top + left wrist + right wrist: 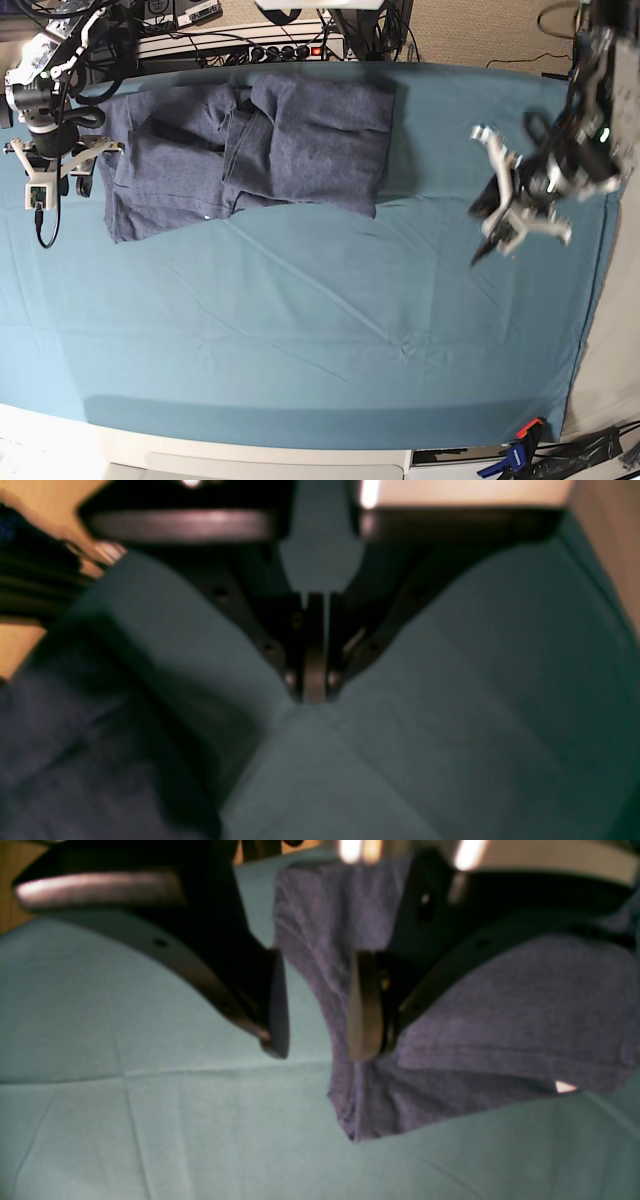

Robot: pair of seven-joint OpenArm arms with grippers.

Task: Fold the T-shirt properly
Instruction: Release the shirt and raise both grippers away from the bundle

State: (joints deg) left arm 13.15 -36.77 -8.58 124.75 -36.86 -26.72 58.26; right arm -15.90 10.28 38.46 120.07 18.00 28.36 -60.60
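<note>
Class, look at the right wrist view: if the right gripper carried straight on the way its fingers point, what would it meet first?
Probably the T-shirt's left edge, or the teal table cloth just beside it; the right gripper straddles that edge, open, and depth is unclear.

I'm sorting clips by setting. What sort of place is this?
Probably a robotics lab bench: a table under a teal cloth, cables and a power strip behind it, and a T-shirt laid out between two arms.
</note>
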